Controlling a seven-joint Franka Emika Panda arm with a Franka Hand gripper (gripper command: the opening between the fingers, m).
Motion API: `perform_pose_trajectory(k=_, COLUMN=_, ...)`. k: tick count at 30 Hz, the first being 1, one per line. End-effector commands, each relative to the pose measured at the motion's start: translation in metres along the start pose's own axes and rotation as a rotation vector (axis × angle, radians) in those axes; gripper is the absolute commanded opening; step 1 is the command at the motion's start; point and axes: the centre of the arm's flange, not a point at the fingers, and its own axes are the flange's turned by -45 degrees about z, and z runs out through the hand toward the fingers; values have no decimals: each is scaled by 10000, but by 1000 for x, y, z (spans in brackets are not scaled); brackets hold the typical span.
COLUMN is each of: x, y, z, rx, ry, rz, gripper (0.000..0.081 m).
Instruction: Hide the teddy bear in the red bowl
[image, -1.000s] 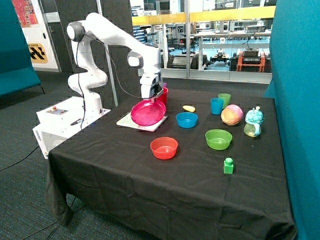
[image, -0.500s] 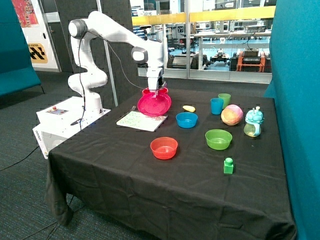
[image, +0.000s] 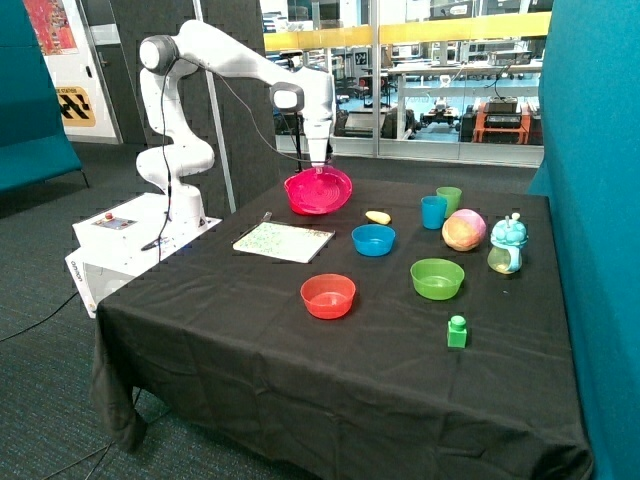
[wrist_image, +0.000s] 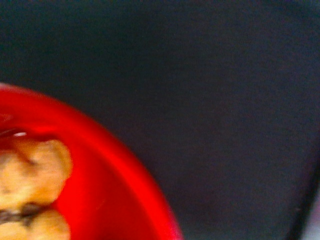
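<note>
At the far end of the black-clothed table (image: 250, 330), the gripper (image: 319, 166) holds a magenta plate (image: 318, 190) by its rim, its fingers pinched on that edge. The plate hangs over the spot where the red bowl (wrist_image: 115, 190) stands; from the outside view the bowl is hidden behind it. In the wrist view, the teddy bear (wrist_image: 30, 185) lies inside the red bowl, tan and lumpy. The step in hand seems to be covering: the next move calls for levelling the plate over the bowl's rim and lowering it. Nearby sit a speckled mat (image: 284, 241), a blue bowl (image: 373, 239) and an orange-red bowl (image: 328, 295); none appears to block the way.
</note>
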Motion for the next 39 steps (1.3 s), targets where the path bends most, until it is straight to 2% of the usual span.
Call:
perform_pose_trajectory(k=1, x=6, y=-57, z=-10, rx=14, ry=3, rz=-1222, gripper=0)
perform_pose_trajectory(k=7, x=4, y=-103, z=-16, rx=13, ry=4, rz=-2108, gripper=0)
perform_pose_trajectory(k=17, x=-19, y=-165, z=-22, rx=13, ry=5, rz=-3574, gripper=0)
perform_pose_trajectory(k=27, x=-35, y=-190, z=-22, rx=13, ry=5, rz=-4188, gripper=0)
perform_pose_trajectory(k=30, x=-44, y=-202, z=-23, rx=13, ry=6, rz=-4636, gripper=0)
perform_pose_trajectory(k=39, x=-53, y=-205, z=-24, rx=13, ry=6, rz=-4716, gripper=0)
